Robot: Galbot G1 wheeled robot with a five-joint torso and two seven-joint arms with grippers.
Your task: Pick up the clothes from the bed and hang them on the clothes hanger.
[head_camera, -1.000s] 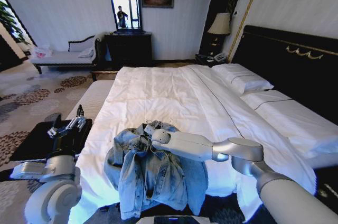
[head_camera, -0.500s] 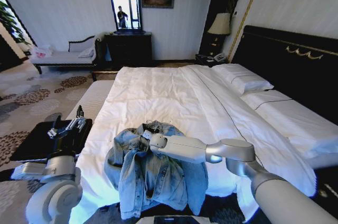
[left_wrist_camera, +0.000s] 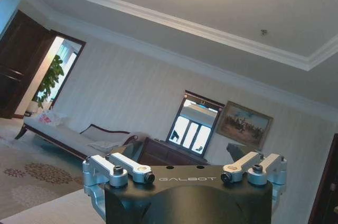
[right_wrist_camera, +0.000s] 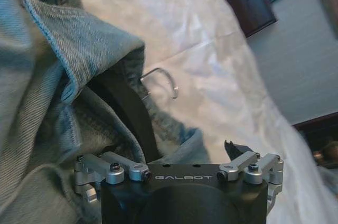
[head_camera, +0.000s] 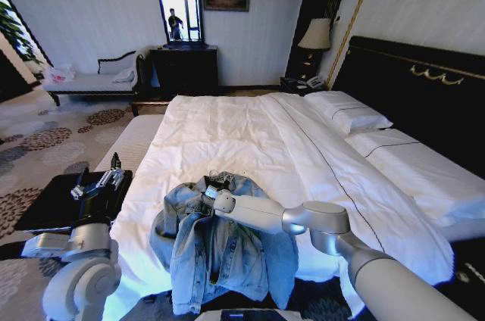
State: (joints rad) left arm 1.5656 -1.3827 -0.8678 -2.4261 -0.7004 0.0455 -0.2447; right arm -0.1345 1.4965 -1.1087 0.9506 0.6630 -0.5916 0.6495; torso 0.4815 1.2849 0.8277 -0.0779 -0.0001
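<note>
— From up at the robot's head, what do you see?

— One denim jacket [head_camera: 220,249], heaped on the near side of the bed [head_camera: 250,139], spilling a little over the near edge. The right arm reaches across it and the right gripper [head_camera: 214,198] sits at the collar end of the heap. The left gripper [head_camera: 95,182] is held up off to the left of the bed, over a dark low counter [head_camera: 45,204], well apart from the jacket.

— And the right wrist camera?

— That one gets in close. The folds of the jacket [right_wrist_camera: 63,71] rise just in front of the right gripper [right_wrist_camera: 185,168], and tucked inside them is one black clothes hanger [right_wrist_camera: 129,110], its slim metal hook poking out onto the white duvet [right_wrist_camera: 211,65]. From the head you can hardly pick the hanger out.

— How do the right jaws stand?

— Spread apart. One dark fingertip shows on the duvet side; the other side lies against the denim and the hanger's black arm. Whether it is actually touching either, I can't tell.

— The left wrist camera?

— It looks away from the bed, at the ceiling, a mirror [left_wrist_camera: 193,129] and a painting [left_wrist_camera: 244,124] on the far wall. The left gripper [left_wrist_camera: 187,174] has its jaws spread wide, with nothing between them.

— Count?

— One jacket, one hanger, one bed, two grippers.
</note>
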